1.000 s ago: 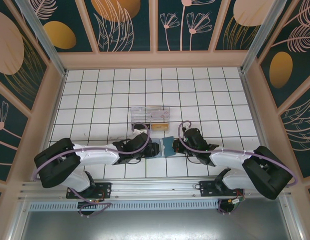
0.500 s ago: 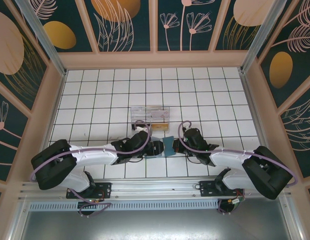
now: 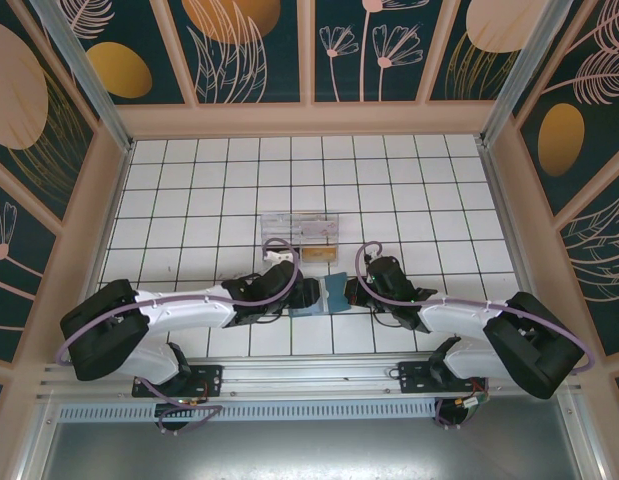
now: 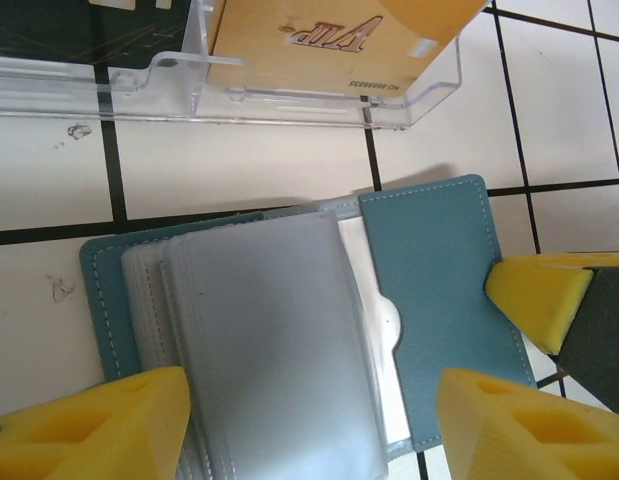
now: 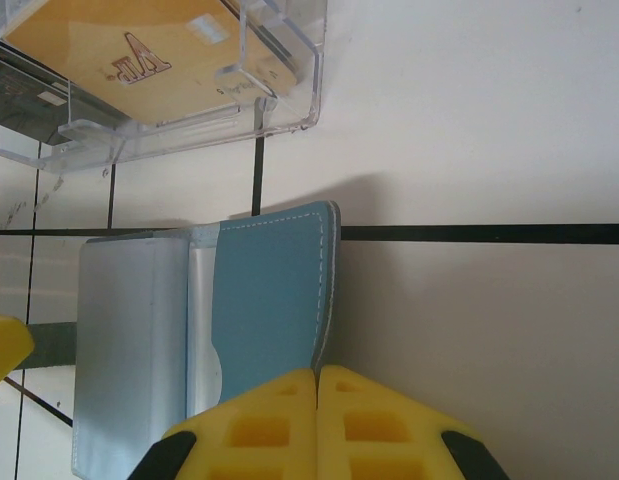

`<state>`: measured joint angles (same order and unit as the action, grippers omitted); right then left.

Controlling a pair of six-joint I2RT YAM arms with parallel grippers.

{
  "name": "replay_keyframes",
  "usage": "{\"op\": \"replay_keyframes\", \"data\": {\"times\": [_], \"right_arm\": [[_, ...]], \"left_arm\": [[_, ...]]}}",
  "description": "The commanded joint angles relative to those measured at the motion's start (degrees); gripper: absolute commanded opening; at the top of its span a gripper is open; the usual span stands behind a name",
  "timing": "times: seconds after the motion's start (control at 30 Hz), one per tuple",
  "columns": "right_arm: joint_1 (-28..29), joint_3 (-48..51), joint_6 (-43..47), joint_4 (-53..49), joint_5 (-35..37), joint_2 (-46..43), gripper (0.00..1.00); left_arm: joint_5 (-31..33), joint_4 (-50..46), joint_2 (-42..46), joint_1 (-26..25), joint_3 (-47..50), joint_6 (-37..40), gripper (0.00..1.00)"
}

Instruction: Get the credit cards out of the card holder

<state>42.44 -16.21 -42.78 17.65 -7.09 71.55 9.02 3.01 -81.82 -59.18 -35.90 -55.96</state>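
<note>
The card holder lies opened flat on the white tiled table, close to the near edge and about midway between its left and right sides, with the two arms meeting over it. Its greyish-blue inside faces up, and a stack of frosted clear sleeves is spread over the left half, while the right flap with its curved pocket cut-out lies bare. The left gripper hangs over the sleeves with its yellow fingers standing wide apart, one on each side of the stack, clamping nothing. The right gripper has its yellow fingers pressed fully together, their tips at the outer edge of the right flap; whether they pinch that edge or just rest on it cannot be told. Just beyond the holder, towards the far edge, sits a clear plastic box with a gold VIP card inside it.
</note>
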Motion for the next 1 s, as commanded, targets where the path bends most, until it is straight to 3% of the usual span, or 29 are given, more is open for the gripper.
{"op": "replay_keyframes", "data": {"times": [0.0, 0.7, 0.9, 0.97], "right_arm": [[0.52, -0.13, -0.46, 0.01, -0.03, 0.77, 0.02], [0.81, -0.32, -0.42, -0.24, 0.06, 0.61, 0.02], [0.81, -0.06, -0.54, -0.19, 0.15, 0.52, 0.01], [0.81, -0.13, -0.62, -0.16, 0.24, 0.52, 0.01]], "left_arm": [[-1.02, 0.76, -0.15, 0.13, -0.52, 0.98, 0.66], [-6.2, 2.02, -7.86, 0.16, -2.52, 0.71, 0.63], [-7.92, 5.6, -5.75, 0.13, -1.63, 1.89, 0.76], [-7.79, 5.7, -5.39, 0.13, -1.54, 2.21, 0.88]]}}
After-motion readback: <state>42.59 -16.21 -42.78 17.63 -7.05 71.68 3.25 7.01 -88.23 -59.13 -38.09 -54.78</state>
